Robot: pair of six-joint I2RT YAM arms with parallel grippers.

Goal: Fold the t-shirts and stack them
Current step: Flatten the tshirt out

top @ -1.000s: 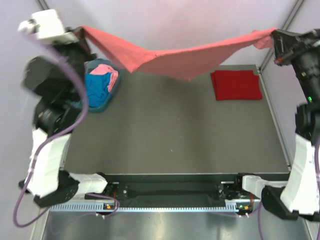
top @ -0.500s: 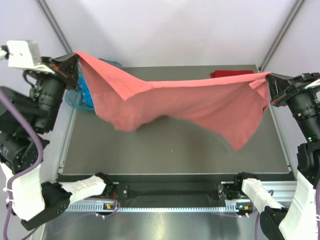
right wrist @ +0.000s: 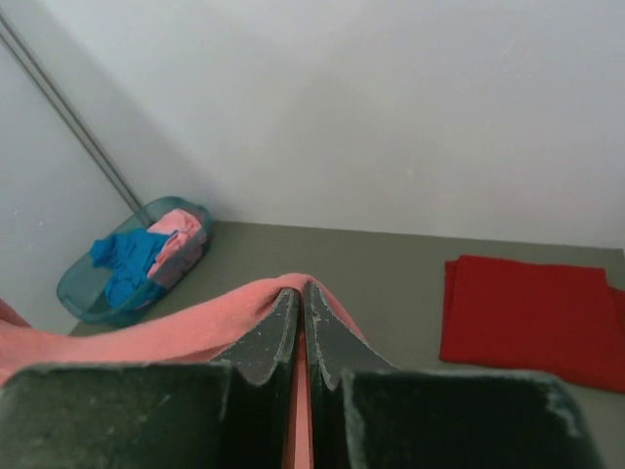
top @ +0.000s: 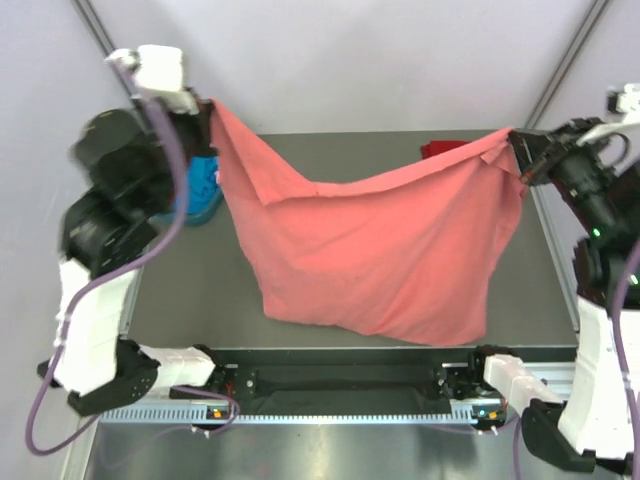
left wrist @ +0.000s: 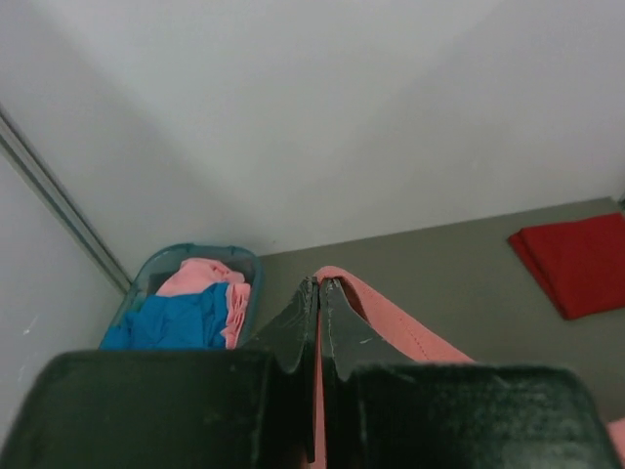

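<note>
Left pincer (left wrist: 319, 285) and right pincer (right wrist: 299, 288) each clamp an upper corner of the salmon-coral t-shirt (top: 380, 250), hung spread between them over the table (top: 180, 300); its hem perhaps brushes the near edge; the folded dark red t-shirt (right wrist: 527, 313) lies far right; the bright blue t-shirt (left wrist: 176, 322) sits in the teal basket (left wrist: 210, 251).

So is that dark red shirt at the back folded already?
Folded: the dark red shirt lies flat on the table as a neat, compact rectangle, with no sleeves sticking out.
</note>
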